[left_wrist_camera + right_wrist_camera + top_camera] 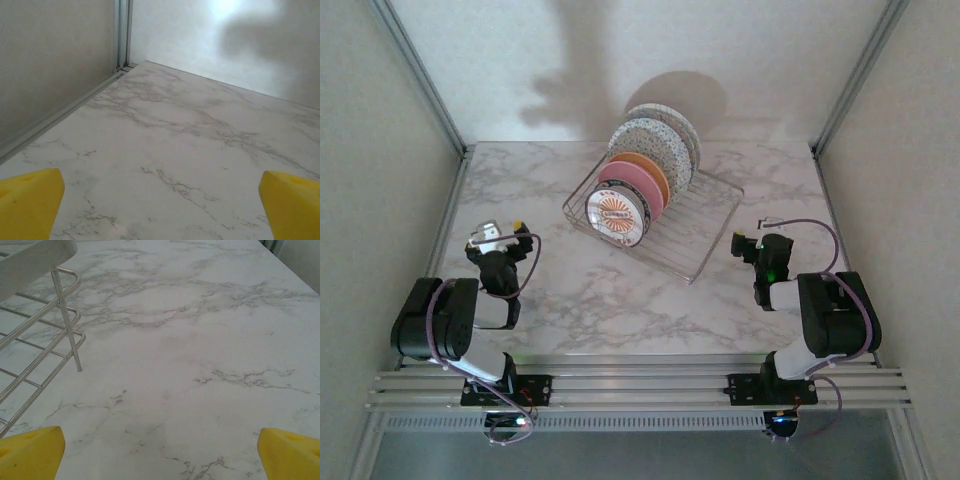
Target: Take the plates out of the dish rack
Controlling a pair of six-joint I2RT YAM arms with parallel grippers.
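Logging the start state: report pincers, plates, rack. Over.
Left pincer open, empty. Right pincer open, empty. Six plates upright in dish rack, none unloaded. Nothing between pincers and rack.

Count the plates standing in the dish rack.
6, all upright in the dish rack, front to back: white emblem plate, dark-patterned plate, pink plate, orange plate, front speckled plate, rear speckled plate. Overlap could hide another.

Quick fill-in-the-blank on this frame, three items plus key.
The number of plates standing in the dish rack is ___.
Directly behind the dark-patterned plate stands a plain ___ plate.
The left gripper and right gripper are both empty and ___.
Missing: six; pink; open.
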